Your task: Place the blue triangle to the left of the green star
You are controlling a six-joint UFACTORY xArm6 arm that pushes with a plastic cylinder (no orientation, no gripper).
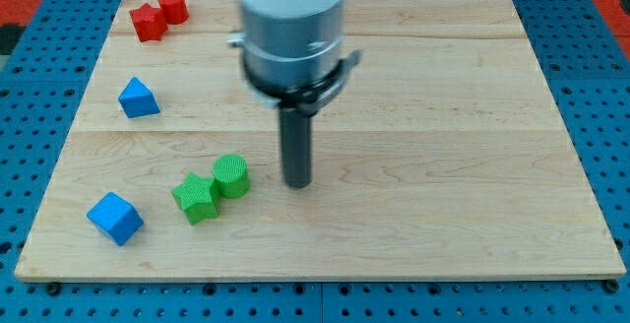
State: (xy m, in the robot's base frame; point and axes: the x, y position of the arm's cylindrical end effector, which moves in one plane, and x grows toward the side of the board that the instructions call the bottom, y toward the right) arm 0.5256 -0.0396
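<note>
Wooden board (443, 116): the blue triangle (138, 98) sits untouched, well above the green star (197, 197); the tip (297, 182), no pincer fitted, stands right of both.

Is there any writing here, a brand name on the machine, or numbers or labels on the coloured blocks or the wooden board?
None: no word, number or sign can be read.
The grey arm housing is blurred; any marking there cannot be made out.
The wooden board and the blocks, such as the blue triangle and green star, are bare.
</note>
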